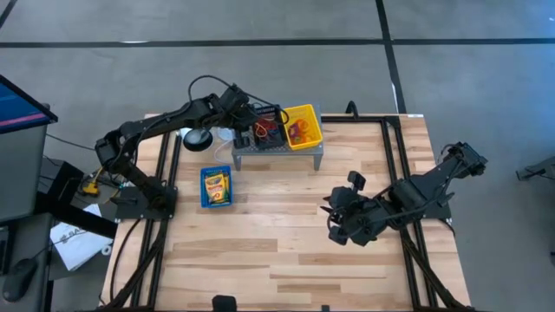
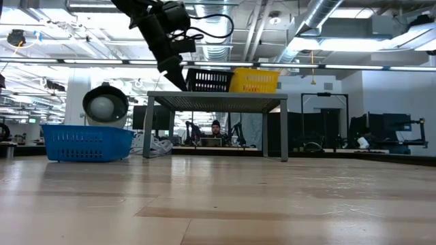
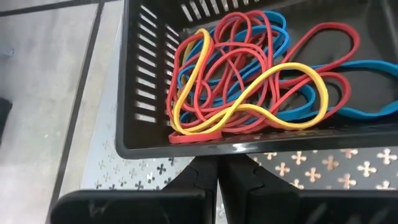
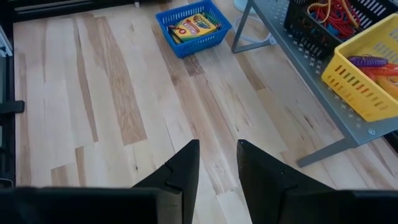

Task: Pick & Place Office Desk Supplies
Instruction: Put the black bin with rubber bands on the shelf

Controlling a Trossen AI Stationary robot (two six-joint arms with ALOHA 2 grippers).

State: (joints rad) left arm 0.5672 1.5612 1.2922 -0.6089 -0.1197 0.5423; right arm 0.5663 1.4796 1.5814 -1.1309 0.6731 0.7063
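Note:
A black bin [image 3: 140, 81] stands on the grey perforated shelf [image 1: 279, 154] and holds a tangle of red, blue and yellow rubber bands [image 3: 249, 81]. My left gripper [image 3: 217, 167] is shut, with nothing between its fingers. It hovers at the bin's outer wall, over the shelf [image 3: 311, 171]; the same gripper [image 1: 253, 130] shows at the bin's left side. A yellow-green crayon box [image 1: 216, 187] lies in the blue bin [image 4: 193, 28] on the table. My right gripper [image 4: 219, 163] is open and waits above bare wood at the table's right [image 1: 342, 217]. My left gripper has its shut fingertips [image 3: 202, 174] right at the black bin's outer wall, just under the rim [image 3: 236, 148]. I cannot tell whether they touch it.
A yellow bin [image 1: 302, 126] with purple and orange loops sits beside the black bin on the shelf. A dark round object [image 1: 198, 137] and a white cable lie left of the shelf. Bare wood [image 1: 277, 243] stretches between the shelf and the near edge. Black frame rails run along both sides.

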